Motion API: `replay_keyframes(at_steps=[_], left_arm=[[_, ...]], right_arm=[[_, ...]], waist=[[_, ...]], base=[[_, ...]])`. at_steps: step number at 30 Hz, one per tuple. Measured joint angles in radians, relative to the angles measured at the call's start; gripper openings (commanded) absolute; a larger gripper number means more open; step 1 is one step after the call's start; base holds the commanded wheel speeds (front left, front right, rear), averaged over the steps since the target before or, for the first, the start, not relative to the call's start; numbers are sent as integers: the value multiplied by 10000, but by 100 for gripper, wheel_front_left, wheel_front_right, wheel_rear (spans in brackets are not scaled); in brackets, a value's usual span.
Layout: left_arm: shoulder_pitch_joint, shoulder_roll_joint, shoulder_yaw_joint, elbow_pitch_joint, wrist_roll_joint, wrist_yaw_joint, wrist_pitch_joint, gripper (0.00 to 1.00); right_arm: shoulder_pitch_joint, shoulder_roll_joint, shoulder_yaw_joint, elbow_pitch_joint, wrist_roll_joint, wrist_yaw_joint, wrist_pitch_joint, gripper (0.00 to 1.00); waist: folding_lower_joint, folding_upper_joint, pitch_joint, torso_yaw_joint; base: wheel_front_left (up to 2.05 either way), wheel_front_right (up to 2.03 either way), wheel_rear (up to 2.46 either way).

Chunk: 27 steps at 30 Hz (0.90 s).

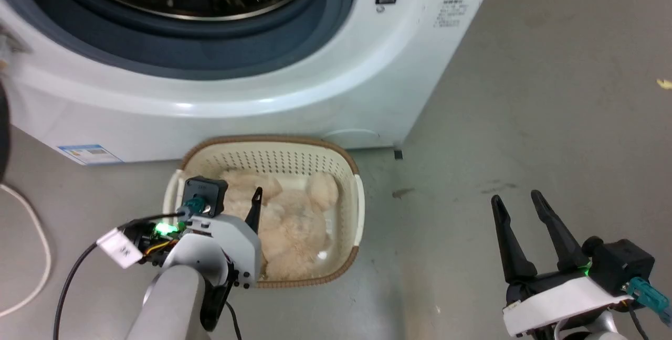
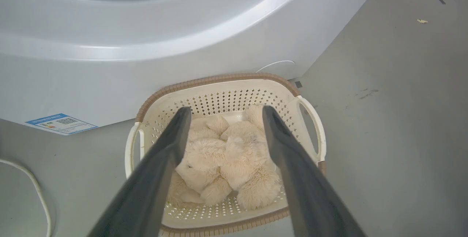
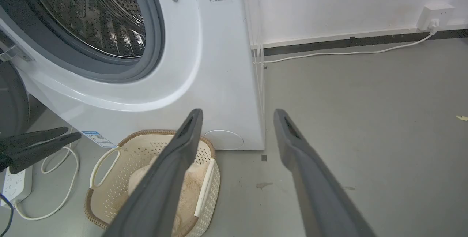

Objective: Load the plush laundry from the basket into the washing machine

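Observation:
The cream plush laundry lies in the oval basket, which stands on the floor against the front of the white washing machine. The drum is open to view, with the dark door edge at the far left. My left gripper hangs open just above the basket, its fingers spread either side of the plush without touching it. In the head view one left finger shows over the basket's near-left part. My right gripper stands open and empty over bare floor, right of the basket.
A white cable curls on the floor left of the basket, beside a power strip. Another cable runs along the wall to a socket. Grey floor stretches open to the right of the washer.

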<state>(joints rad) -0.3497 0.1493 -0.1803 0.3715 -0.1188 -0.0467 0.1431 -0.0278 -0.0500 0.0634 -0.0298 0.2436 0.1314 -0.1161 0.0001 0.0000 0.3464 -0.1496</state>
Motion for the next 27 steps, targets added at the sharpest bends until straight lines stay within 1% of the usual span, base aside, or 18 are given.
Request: replay_keyframes(at_steps=[6,12,17,27], left_arm=[[-608,150,-217,589,-71,10,587,100],[-1231,282,-374,1093,-207,132,1179,100],[-1708,435,-518,1515,-345,288,1636,100],[-2644,673,-934,2272,-426,825,2777,100]], right_arm=[[-66,0,109,-153,309,0,-107,100],[-146,0,257,-301,585,0,-232,100],[-212,0,349,-399,788,0,-351,100],[-278,0,545,-583,1235,0,-545,100]], waist=[[0,0,676,-225],[0,0,1371,-424],[0,0,1946,-572],[0,1,3004,-817]], base=[[0,0,0],[0,0,0],[0,0,0],[0,0,0]])
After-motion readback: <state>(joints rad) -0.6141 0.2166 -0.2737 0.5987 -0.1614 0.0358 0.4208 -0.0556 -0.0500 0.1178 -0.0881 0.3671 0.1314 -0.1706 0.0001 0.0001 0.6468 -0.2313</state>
